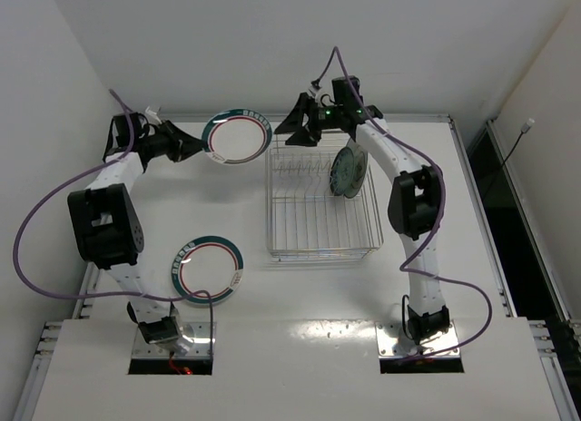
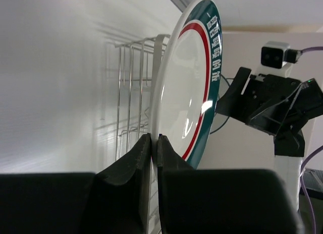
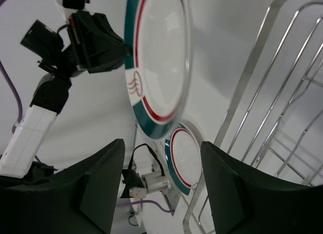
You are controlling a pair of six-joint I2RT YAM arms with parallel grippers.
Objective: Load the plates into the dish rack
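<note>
1. While my left gripper (image 2: 154,143) is pinched tight on the rim of a round white plate with teal and red rim rings (image 2: 186,88), that plate is held up on edge, off the white tabletop (image 1: 472,258).
2. Seen from above, the held plate sits just beyond the far left corner of the rectangular silver wire dish rack (image 1: 322,208), outside it and not among its tines.
3. My right gripper (image 3: 161,145) has its fingers standing well apart with nothing between them. It hangs near the far edge of the rack and faces the held plate.
4. From my left wrist, the rack's upright wires show behind the plate, and my right gripper shows past the plate's rim.
5. A smaller round teal patterned plate (image 1: 348,170) stands tilted on edge inside the rack, toward its right side, close to my right arm.
6. A second round white plate with teal and red rim rings (image 1: 208,271) lies flat on the tabletop by my left arm's base, apart from the rack's near left corner.
</note>
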